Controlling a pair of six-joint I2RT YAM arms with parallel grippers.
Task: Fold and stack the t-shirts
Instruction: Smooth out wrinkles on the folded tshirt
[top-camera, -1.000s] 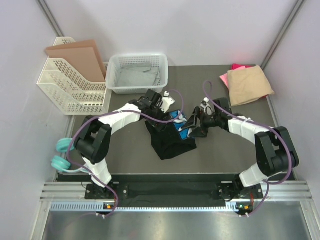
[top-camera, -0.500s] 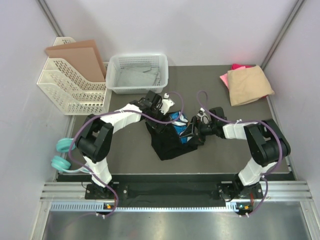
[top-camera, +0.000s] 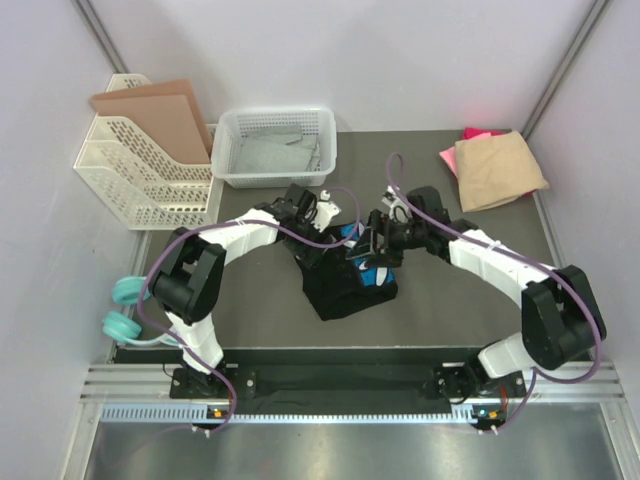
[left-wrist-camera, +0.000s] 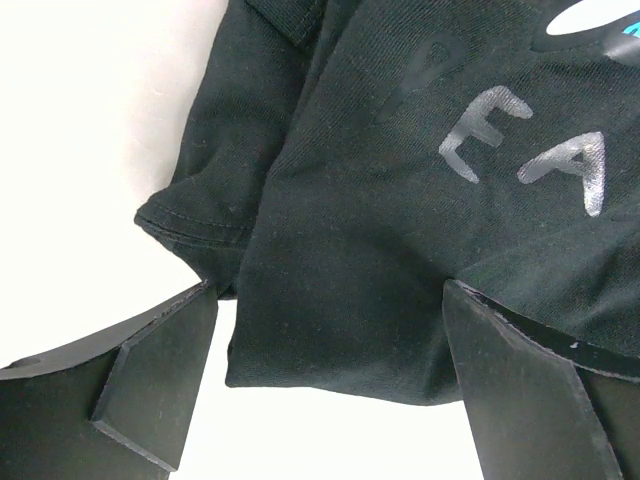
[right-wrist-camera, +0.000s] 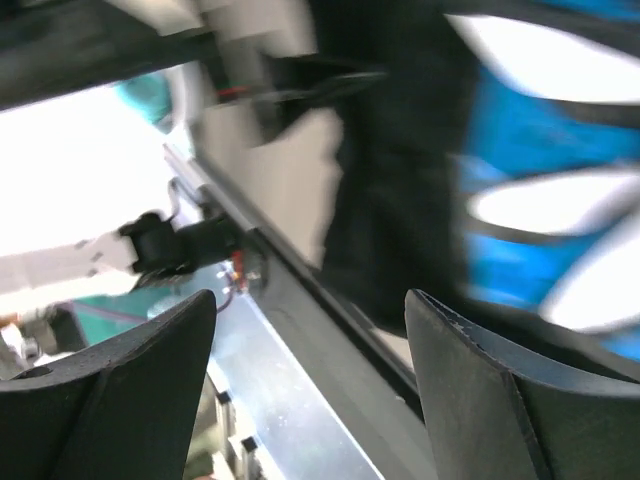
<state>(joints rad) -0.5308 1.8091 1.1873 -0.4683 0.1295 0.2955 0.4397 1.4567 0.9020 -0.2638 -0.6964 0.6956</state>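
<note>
The left gripper (left-wrist-camera: 330, 372) and right gripper (right-wrist-camera: 310, 385) both gape wide, holding nothing; the crumpled black cloth t-shirt (left-wrist-camera: 370, 250) lies just beneath them.

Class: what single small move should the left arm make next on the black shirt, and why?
Probably close the left gripper on the black t-shirt: its open fingers straddle the shirt's folded edge, so a grip looks ready. The right gripper hangs open by the blue print, holding nothing.
</note>
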